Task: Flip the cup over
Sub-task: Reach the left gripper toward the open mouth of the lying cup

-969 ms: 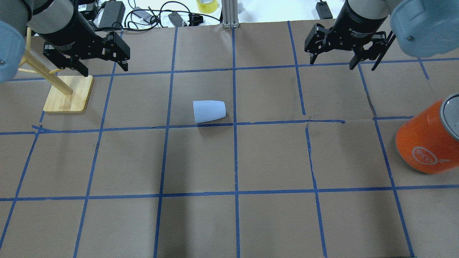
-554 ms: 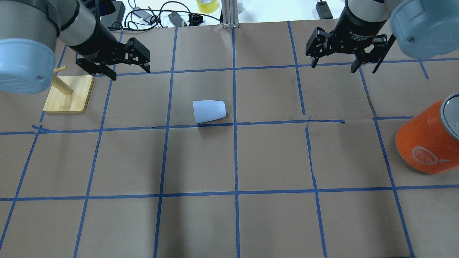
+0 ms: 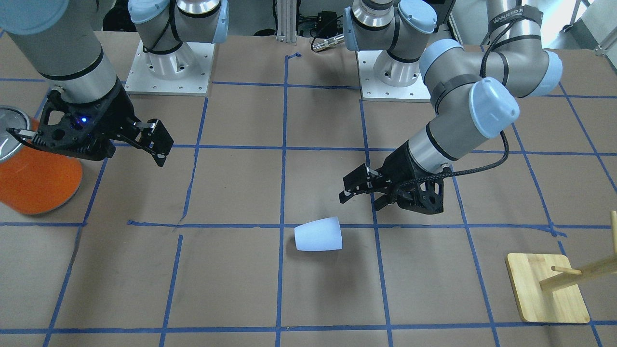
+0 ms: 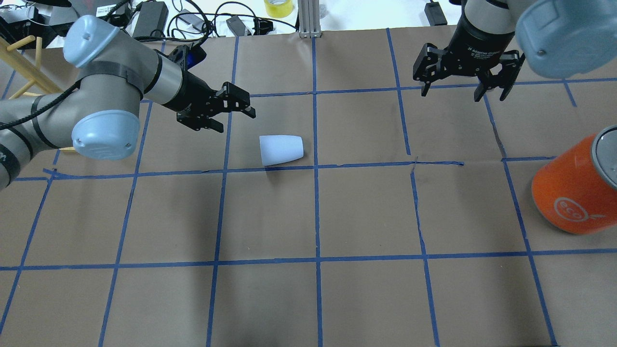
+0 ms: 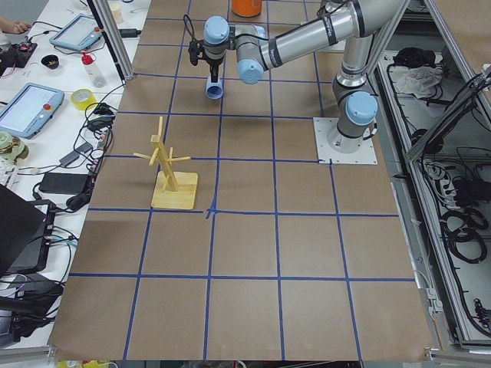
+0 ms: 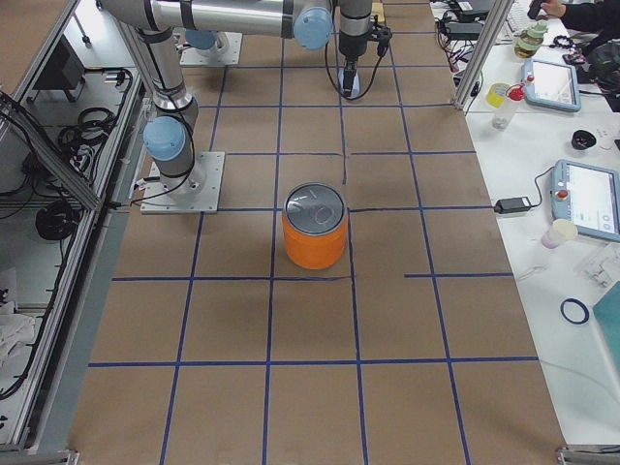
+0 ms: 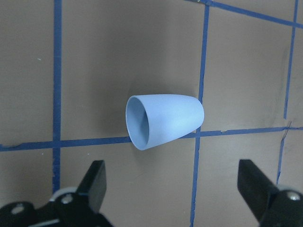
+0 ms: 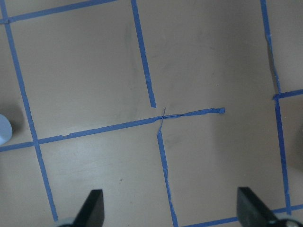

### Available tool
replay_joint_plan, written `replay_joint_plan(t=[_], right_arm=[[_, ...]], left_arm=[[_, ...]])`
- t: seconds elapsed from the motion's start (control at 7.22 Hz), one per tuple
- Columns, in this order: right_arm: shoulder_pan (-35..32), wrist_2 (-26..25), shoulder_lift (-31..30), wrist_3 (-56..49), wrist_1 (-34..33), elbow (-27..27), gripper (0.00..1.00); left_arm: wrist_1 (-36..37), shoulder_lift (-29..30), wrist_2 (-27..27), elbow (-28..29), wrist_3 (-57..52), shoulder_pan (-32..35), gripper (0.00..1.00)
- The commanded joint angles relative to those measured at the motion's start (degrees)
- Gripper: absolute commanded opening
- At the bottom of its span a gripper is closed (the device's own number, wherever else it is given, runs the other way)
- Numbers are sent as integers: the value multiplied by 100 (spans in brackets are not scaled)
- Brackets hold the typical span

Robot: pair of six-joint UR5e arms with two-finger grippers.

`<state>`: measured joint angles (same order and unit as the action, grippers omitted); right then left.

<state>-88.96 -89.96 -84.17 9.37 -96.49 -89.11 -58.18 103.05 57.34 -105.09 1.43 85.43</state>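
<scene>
The cup (image 4: 281,150) is a small pale lavender-blue tumbler lying on its side on the brown paper, wide mouth toward the overhead view's left. It also shows in the front view (image 3: 318,234) and the left wrist view (image 7: 163,120), where its open mouth faces the camera. My left gripper (image 4: 236,122) is open and empty, hovering just left of and beyond the cup, apart from it; it also shows in the front view (image 3: 359,201). My right gripper (image 4: 451,95) is open and empty at the far right, well away from the cup.
A large orange canister (image 4: 573,193) with a silver top stands at the right edge. A wooden peg stand (image 3: 547,289) stands at the far left, partly behind my left arm. Cables and a tape roll (image 4: 278,7) lie beyond the table's far edge.
My left arm has swung from above the wooden stand toward the cup, the gripper still open. The right gripper has barely moved. The cup has not moved.
</scene>
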Motion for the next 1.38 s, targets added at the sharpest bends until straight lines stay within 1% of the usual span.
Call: replay_joint_plan(t=[0.0, 0.28, 0.97, 1.25], right_arm=[[1, -4, 59, 3, 16, -10, 100], [1, 5, 67, 3, -19, -54, 100], [1, 23, 50, -6, 7, -36, 100], [1, 23, 59, -6, 25, -45, 100]], left_arm=[[217, 443, -1004, -47, -20, 0, 100], [543, 725, -1015, 119, -29, 0, 100], [597, 1191, -918, 32, -108, -9, 100], [597, 1252, -918, 32, -90, -9, 100]])
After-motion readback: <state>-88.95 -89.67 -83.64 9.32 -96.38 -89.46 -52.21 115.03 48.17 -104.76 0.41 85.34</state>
